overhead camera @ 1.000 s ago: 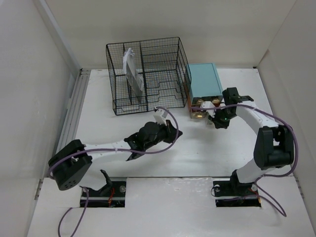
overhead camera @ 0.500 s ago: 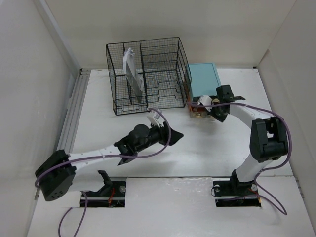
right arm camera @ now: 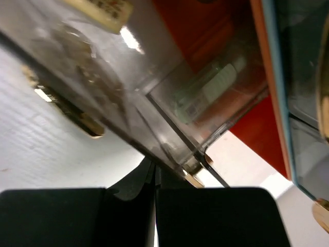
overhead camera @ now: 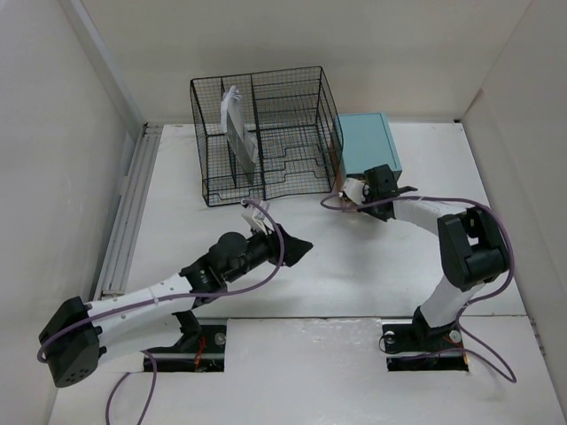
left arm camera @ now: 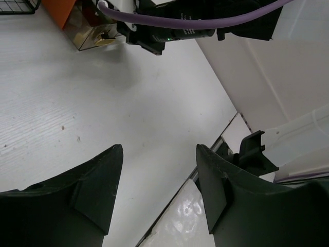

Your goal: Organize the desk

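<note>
Right gripper [right arm camera: 155,177] closed, tips at clear drawer [right arm camera: 169,103] of teal box [overhead camera: 367,143], far edge of desk [overhead camera: 177,221]; left gripper [left arm camera: 159,154] open, empty. Likely drawer-closing: needs straight push.

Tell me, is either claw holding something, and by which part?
Nothing is held. The left gripper is open over the desk; the right gripper is shut, its tips at the lower edge of the drawer.

clear drawer [right arm camera: 154,77]: contents blurred, unreadable | wire rack [left arm camera: 25,9]: whole, in view | desk [overhead camera: 354,266]: near edge in frame
</note>
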Tool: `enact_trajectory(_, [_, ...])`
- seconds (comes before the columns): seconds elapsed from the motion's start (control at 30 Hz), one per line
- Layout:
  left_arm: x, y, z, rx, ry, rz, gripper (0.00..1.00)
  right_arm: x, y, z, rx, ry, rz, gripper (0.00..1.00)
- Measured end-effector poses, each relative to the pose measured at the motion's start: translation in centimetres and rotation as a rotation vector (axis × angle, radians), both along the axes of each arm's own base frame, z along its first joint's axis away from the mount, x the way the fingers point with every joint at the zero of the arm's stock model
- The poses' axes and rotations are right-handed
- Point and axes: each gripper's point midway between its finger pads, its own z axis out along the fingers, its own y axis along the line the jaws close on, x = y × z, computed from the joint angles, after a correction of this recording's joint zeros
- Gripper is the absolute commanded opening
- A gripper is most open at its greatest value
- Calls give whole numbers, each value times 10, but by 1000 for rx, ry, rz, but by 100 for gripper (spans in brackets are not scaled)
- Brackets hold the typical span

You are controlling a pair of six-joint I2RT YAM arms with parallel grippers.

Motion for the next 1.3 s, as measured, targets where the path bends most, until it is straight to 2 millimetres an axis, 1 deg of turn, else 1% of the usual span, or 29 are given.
enact_trajectory(0.17, [-2, 5, -10, 27, 18, 6, 56, 8, -7, 5, -56, -93, -24, 0])
enact_trajectory(0.3, [-3, 6, -11, 30, 20, 8, 56, 13, -11, 8, -98, -165, -34, 0])
enact_trajectory(0.47, [-3, 7, -13, 34, 22, 10, 56, 16, -15, 15, -125, -210, -38, 0])
enact_trajectory(0.57, [-3, 8, -17, 44, 29, 13, 56, 16, -16, 30, -105, -249, -44, 0])
enact_trajectory(0.67, [-3, 9, -18, 47, 30, 14, 53, 14, -11, 57, -20, -282, -16, 0])
enact_trajectory(0.7, [-3, 8, -19, 49, 31, 14, 51, 14, -9, 68, 13, -287, 0, 0])
enact_trajectory(0.73, [-2, 8, -20, 51, 32, 15, 46, 14, -7, 80, 50, -288, 19, 0])
enact_trajectory(0.77, [-1, 6, -23, 54, 35, 14, 31, 14, -4, 90, 76, -284, 37, 0])
enact_trajectory(0.83, [2, 1, -30, 65, 46, 12, 11, 15, 3, 112, 147, -277, 86, 0])
enact_trajectory(0.87, [3, -1, -35, 77, 52, 11, 4, 13, 5, 120, 178, -272, 104, 0])
enact_trajectory(0.9, [5, -5, -41, 88, 61, 8, 0, 11, 7, 128, 210, -271, 118, 4])
enact_trajectory(0.93, [8, -11, -47, 99, 69, 2, 0, 7, 8, 135, 238, -268, 127, 17])
enact_trajectory(0.97, [11, -18, -52, 106, 82, -7, 0, 2, 7, 141, 267, -271, 127, 61])
enact_trajectory(1.03, [19, -36, -63, 104, 110, -28, 0, -5, 2, 156, 318, -314, 92, 100])
enact_trajectory(1.07, [23, -45, -67, 100, 121, -40, 0, -9, -2, 164, 340, -351, 66, 100])
enact_trajectory(1.13, [31, -64, -78, 80, 152, -67, 0, -18, -13, 187, 384, -459, 12, 100])
enact_trajectory(1.17, [35, -74, -82, 65, 163, -79, 0, -23, -19, 199, 409, -507, -13, 83])
enact_trajectory(1.2, [41, -81, -87, 55, 174, -82, 0, -26, -23, 211, 431, -545, -31, 25])
enact_trajectory(1.23, [44, -87, -92, 46, 183, -88, 0, -28, -26, 222, 457, -574, -47, 2])
enact_trajectory(1.27, [50, -92, -97, 38, 193, -89, 0, -27, -27, 230, 487, -585, -67, 0])
enact_trajectory(1.3, [55, -98, -100, 29, 200, -90, 0, -24, -27, 243, 529, -597, -82, 0])
